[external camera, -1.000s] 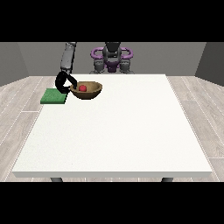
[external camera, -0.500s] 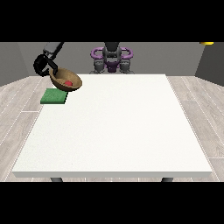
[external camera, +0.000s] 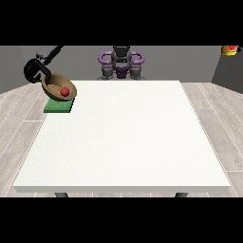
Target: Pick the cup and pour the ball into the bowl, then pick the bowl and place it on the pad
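While robot hand (external camera: 37,70) grips tilted bowl (external camera: 58,88), pad (external camera: 59,106) below

Bare test room: white table (external camera: 123,137), wood-plank floor (external camera: 216,118), grey walls (external camera: 190,61).

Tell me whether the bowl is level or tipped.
Tipped. The brown bowl shows its inside to the camera, red ball low inside, above the green pad.
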Available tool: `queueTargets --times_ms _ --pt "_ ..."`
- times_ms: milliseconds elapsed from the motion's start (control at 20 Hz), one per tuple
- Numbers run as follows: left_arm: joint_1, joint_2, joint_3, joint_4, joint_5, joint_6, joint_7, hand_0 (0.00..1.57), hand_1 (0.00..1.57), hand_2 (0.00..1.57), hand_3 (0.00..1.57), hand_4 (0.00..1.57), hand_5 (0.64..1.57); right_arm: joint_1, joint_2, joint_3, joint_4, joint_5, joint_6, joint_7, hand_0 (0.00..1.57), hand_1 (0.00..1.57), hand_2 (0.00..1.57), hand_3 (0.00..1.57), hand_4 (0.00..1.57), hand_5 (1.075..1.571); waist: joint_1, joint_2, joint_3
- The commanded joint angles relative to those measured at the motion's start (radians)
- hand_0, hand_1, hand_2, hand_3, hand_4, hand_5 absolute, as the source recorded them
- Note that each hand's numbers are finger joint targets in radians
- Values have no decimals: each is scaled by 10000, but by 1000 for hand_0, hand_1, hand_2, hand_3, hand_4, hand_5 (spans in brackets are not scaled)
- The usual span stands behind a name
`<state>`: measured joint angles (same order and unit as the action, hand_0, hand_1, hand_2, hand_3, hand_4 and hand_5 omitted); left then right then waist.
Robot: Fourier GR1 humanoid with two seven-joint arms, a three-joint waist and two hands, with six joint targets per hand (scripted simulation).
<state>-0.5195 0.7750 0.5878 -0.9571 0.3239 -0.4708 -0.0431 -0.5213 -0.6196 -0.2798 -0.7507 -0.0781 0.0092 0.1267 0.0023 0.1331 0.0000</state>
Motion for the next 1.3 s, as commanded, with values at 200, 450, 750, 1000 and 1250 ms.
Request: queueTargets --times_ms 200,450,750,1000,1250 --pt "-228 174 -89 -76 -6 365 -222 0 0 0 0 1211 1551 -125 554 -423 564 -308 -262 -545 1571 1571 1571 487 1066 1567 124 422 2" --pt "9 272 -45 103 254 -289 -608 0 0 0 0 1205 1555 -238 748 -715 900 -535 -454 -916 1571 1571 1571 537 1017 1571 489 741 1" --pt "-354 515 -147 -199 400 -38 -147 0 0 0 0 1192 1561 -595 216 -1484 1702 -1171 -265 -672 1571 1571 1571 875 710 1571 451 1025 6" --pt "-178 255 -272 -490 483 156 -114 0 0 0 0 1195 1561 -615 -348 -1404 1879 -750 -803 -994 1571 1571 1571 977 0 1554 594 939 4" --pt "-264 816 153 242 491 -13 -840 0 0 0 0 1192 1562 -763 -132 -1779 1749 -1150 -1104 -1394 1465 1465 1389 796 0 1539 328 1466 0"
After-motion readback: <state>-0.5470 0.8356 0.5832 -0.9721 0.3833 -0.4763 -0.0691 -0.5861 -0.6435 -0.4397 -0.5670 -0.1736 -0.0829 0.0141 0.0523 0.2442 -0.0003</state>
